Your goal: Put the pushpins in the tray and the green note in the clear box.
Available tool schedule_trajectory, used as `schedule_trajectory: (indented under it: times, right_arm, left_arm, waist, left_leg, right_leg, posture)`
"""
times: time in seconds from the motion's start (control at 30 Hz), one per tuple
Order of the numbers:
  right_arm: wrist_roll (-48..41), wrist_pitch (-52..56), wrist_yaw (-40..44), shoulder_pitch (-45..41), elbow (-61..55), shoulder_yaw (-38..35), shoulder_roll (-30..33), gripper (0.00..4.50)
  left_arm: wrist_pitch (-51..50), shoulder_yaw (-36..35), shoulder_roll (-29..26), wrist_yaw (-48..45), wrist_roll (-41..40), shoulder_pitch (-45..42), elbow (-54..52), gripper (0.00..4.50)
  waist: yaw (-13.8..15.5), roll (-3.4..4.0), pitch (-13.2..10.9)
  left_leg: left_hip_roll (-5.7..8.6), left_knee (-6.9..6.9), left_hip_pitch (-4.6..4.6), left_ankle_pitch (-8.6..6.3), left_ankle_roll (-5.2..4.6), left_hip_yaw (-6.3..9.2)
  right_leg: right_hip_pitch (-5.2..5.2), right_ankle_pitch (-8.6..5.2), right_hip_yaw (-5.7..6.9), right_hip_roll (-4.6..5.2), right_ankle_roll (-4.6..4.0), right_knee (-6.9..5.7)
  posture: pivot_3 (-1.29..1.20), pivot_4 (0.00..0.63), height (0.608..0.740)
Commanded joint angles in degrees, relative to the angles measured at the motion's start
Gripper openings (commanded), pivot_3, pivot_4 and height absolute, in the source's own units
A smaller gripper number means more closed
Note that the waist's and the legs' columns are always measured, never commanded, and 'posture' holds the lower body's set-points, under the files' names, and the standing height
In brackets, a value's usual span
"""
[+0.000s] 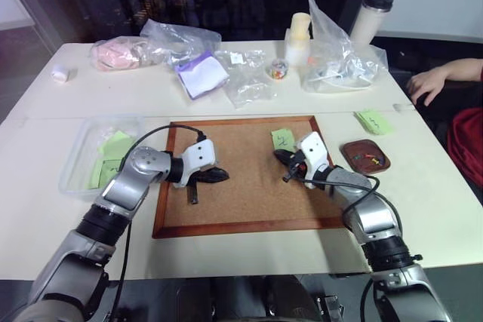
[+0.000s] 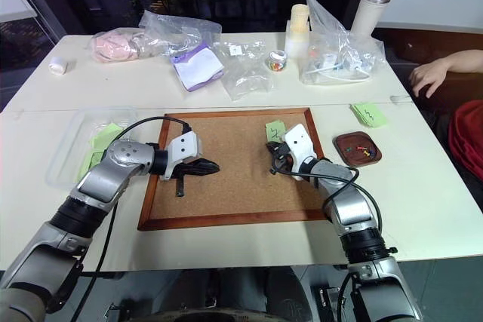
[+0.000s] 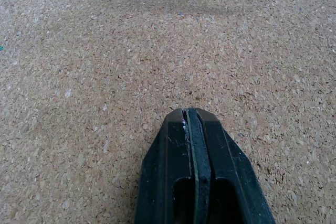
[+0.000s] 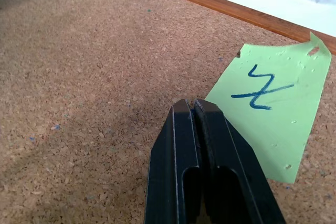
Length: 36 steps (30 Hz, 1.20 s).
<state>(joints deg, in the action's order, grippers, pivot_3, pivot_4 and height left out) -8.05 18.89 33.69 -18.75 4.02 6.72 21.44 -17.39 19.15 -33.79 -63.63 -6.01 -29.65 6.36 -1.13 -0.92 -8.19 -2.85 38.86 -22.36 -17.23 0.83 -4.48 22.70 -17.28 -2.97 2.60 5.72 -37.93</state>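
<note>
The right gripper [image 4: 195, 106], fingers pressed together, meets the green note's [image 4: 278, 108] edge on the corkboard [image 1: 249, 186], probably to lift it.

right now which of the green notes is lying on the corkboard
The green note with the squiggle, at the corkboard's far right corner beside the shut right gripper. The others lie in the clear box or on the table near the tray.
</note>
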Motion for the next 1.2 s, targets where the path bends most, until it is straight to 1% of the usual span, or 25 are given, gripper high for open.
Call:
schedule_trajectory:
  times: [0.03, 0.2, 0.3, 0.43, 0.63, 0.7, 0.73, 0.83, 0.93, 1.0, 1.03, 1.07, 1.2]
  right_arm:
    - [0.62, 2.23, -0.57, 0.71, 0.22, -0.04, 0.16, 0.03]
    - [-1.80, -0.68, -1.53, -0.59, -3.66, -3.60, -0.73, 0.03]
    - [-1.27, -2.18, -0.45, -0.71, -6.67, -3.22, 0.62, 0.03]
    - [-2.65, -1.41, -0.22, -0.86, -10.80, -4.11, 0.98, 0.03]
    - [-3.09, -0.32, -0.02, -0.75, -13.80, -4.79, 1.42, 0.03]
    - [-3.05, -0.17, -0.07, -0.65, -14.20, -4.81, 1.63, 0.03]
    - [-2.98, -0.11, -0.03, -0.54, -14.48, -4.84, 1.88, 0.03]
    - [-2.87, -0.01, 0.22, -0.30, -15.14, -4.92, 2.57, 0.00]
    - [-2.78, -0.17, 0.51, -0.19, -15.49, -4.95, 3.36, 0.00]
    - [-2.71, -0.34, 0.70, -0.20, -15.67, -5.05, 3.84, 0.00]
    - [-2.74, -0.35, 0.79, -0.25, -15.80, -5.10, 4.00, 0.00]
    - [-2.79, -0.35, 0.87, -0.34, -15.99, -5.11, 4.14, 0.00]
    - [-2.66, -0.49, 0.89, -0.83, -16.59, -4.84, 4.30, 0.00]
  left_arm:
    - [-1.66, 1.97, -0.85, -0.02, 2.98, 1.44, 3.60, 0.00]
    - [-1.27, 2.07, -0.62, 0.07, 3.03, 0.87, 4.29, 0.00]
    - [-1.03, 2.17, -0.45, 0.11, 3.14, 0.74, 4.57, 0.00]
    - [-0.66, 2.28, -0.39, -0.07, 3.26, 0.82, 5.07, 0.00]
    - [-0.93, 2.17, -0.15, -0.23, 2.97, 0.51, 4.83, 0.00]
    - [-2.56, 0.64, 0.14, -0.56, 0.99, -0.11, 3.71, 0.00]
    - [-5.72, -1.56, 0.18, -1.54, -2.30, -1.04, 1.88, 0.00]
    - [-11.56, -5.10, -0.91, -4.86, -8.45, -3.07, -2.57, 1.01]
    - [-14.99, -7.84, -1.07, -4.94, -11.46, -5.95, -3.18, 2.41]
    - [-16.83, -10.36, -0.37, -4.40, -13.47, -9.22, -1.31, 3.53]
    - [-17.49, -11.52, 0.10, -4.12, -14.39, -10.93, -0.10, 4.06]
    - [-18.53, -12.87, 0.79, -3.82, -15.66, -12.73, 1.26, 4.47]
    - [-21.01, -16.14, 4.25, -1.82, -18.45, -17.87, 6.76, 4.47]
  waist:
    - [0.01, -0.01, 0.01]
    - [0.07, 0.00, 0.00]
    - [0.11, 0.06, -0.05]
    - [0.14, 0.06, -0.05]
    - [0.14, 0.05, -0.05]
    - [0.15, 0.05, -0.05]
    - [0.15, 0.04, -0.06]
    - [0.01, 0.00, -0.19]
    - [0.10, 0.02, -0.23]
    - [0.29, -0.01, -0.33]
    - [0.44, -0.04, -0.42]
    - [0.49, -0.04, -0.45]
    - [0.38, -0.06, -0.54]
  left_leg:
    - [0.00, 0.00, 0.00, 0.00, 0.00, 0.00]
    - [0.00, 0.00, 0.00, 0.00, 0.00, 0.00]
    - [0.00, 0.00, -0.04, 0.00, 0.00, -0.02]
    - [0.00, 0.00, -0.06, 0.00, 0.00, -0.01]
    - [0.00, 0.00, -0.05, 0.00, 0.00, -0.01]
    - [0.00, 0.00, -0.05, 0.00, 0.00, -0.01]
    - [0.00, 0.00, -0.05, 0.00, 0.00, -0.01]
    - [0.00, 0.00, -0.17, 0.00, 0.00, -0.01]
    - [0.00, 0.03, -0.70, 0.01, 0.01, 0.02]
    - [0.01, 0.15, -1.12, 0.02, 0.01, 0.07]
    - [0.02, 0.16, -1.15, 0.02, 0.02, 0.05]
    - [0.03, 0.17, -1.17, 0.02, 0.02, 0.05]
    - [0.08, 0.18, -1.16, 0.01, 0.01, 0.02]
  right_leg:
    - [0.00, 0.00, 0.00, 0.00, 0.00, 0.00]
    - [0.00, 0.00, 0.00, 0.00, 0.00, 0.00]
    - [0.04, 0.00, 0.00, 0.02, 0.00, 0.00]
    - [0.06, 0.00, 0.00, 0.03, 0.01, 0.00]
    - [0.05, 0.00, 0.00, 0.03, 0.00, 0.00]
    - [0.05, 0.00, 0.00, 0.03, 0.00, 0.00]
    - [0.05, 0.00, 0.00, 0.03, 0.00, 0.00]
    - [0.18, 0.00, 0.00, 0.02, 0.00, -0.01]
    - [0.71, 0.01, 0.01, 0.00, 0.02, -0.05]
    - [1.10, 0.02, 0.04, -0.01, 0.04, -0.12]
    - [1.12, 0.02, 0.04, 0.01, 0.04, -0.11]
    - [1.11, 0.02, 0.05, 0.02, 0.04, -0.09]
    - [1.07, 0.03, 0.05, 0.06, 0.05, -0.05]
  posture:
    - [0.00, 0.150, 0.734]
    - [0.00, 0.150, 0.734]
    - [0.00, 0.150, 0.734]
    - [0.00, 0.150, 0.734]
    - [0.00, 0.150, 0.734]
    - [0.00, 0.150, 0.734]
    - [0.00, 0.150, 0.734]
    - [0.00, 0.150, 0.734]
    - [0.00, 0.150, 0.734]
    - [0.00, 0.150, 0.734]
    - [0.00, 0.150, 0.734]
    - [0.00, 0.150, 0.734]
    - [0.00, 0.150, 0.734]
